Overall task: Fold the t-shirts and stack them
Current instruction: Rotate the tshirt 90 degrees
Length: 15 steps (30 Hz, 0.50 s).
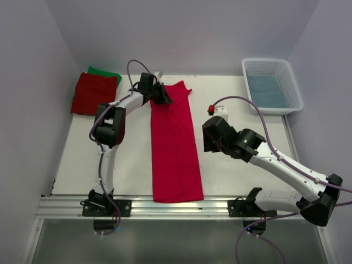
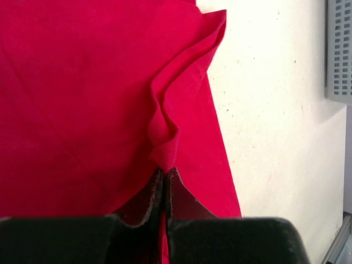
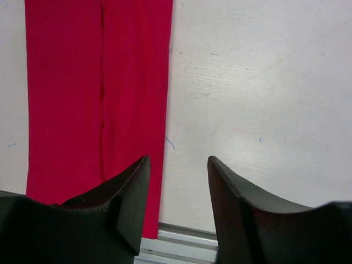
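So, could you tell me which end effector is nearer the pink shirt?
Left. The left end effector pinches the pink shirt at its far end; the right end effector hangs open beside it.

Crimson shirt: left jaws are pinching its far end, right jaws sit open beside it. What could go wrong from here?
1. The left jaws hold only a small puckered ridge of the crimson shirt, near one edge. Pulling from there could skew the strip or open its lengthwise fold.
2. The right jaws are open over bare table, gripping nothing, so the other side would likely drag and the fold end up crooked.
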Available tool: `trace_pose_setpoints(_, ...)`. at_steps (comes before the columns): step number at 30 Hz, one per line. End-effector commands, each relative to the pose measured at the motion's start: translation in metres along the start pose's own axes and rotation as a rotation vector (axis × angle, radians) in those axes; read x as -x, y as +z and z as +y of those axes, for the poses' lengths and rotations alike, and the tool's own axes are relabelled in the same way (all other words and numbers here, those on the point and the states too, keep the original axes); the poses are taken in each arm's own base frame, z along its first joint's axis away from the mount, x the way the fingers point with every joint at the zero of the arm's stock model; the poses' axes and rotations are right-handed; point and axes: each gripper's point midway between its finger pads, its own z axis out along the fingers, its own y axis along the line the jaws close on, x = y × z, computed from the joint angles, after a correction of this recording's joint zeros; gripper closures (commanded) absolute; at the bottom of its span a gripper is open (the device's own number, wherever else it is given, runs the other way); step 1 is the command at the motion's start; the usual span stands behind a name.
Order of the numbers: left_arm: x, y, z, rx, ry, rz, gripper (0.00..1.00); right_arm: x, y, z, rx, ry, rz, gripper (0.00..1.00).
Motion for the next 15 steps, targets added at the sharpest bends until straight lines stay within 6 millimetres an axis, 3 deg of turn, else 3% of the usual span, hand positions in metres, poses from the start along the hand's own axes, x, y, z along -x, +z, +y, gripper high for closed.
trace_pose_setpoints(1,0.004,0.003,-0.02,-0.081,0.052,0.025,1.0,0.007,-0.003,-0.002,0.001,0.018,-0.038,0.5)
trace_pose_setpoints(15,-0.027,0.013,-0.037,-0.211,0.08,0.148,0.92,0.006,-0.001,-0.001,0.001,0.016,-0.032,0.5)
